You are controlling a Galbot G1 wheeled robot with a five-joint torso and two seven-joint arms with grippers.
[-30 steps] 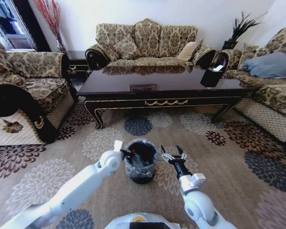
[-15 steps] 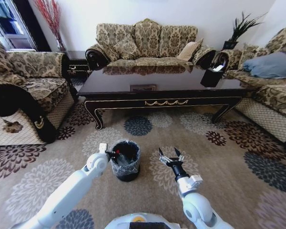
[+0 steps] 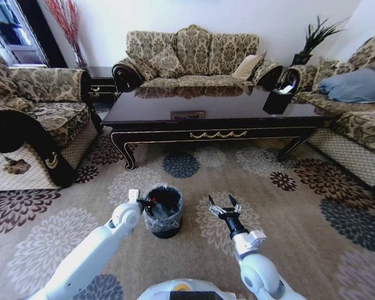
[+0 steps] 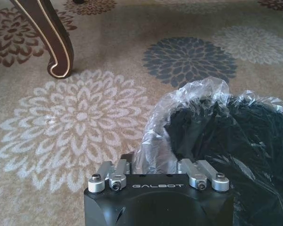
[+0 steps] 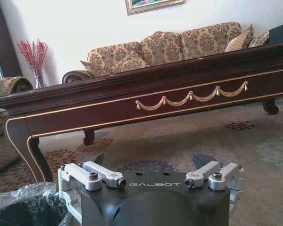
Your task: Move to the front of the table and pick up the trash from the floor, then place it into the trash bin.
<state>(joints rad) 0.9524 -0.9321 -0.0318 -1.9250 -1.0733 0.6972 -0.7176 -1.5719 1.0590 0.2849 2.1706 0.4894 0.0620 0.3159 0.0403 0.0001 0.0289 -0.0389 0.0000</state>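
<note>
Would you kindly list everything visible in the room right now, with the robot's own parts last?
Table: one, dark brown with gold trim, centre.
Trash bin: one, black with clear liner, on the carpet before the table.
Floor: beige carpet with flower medallions.
Sofas: three, patterned tan, around the table.
Tissue holder: one, black, on the table's right end.
Plant: one, green, back right corner.
Left gripper: opening on the bin's rim.
Right gripper: open, beside the bin.

3 patterned sofas (image 3: 194, 53), a potted plant (image 3: 314, 39), red branches (image 3: 65, 22).
</note>
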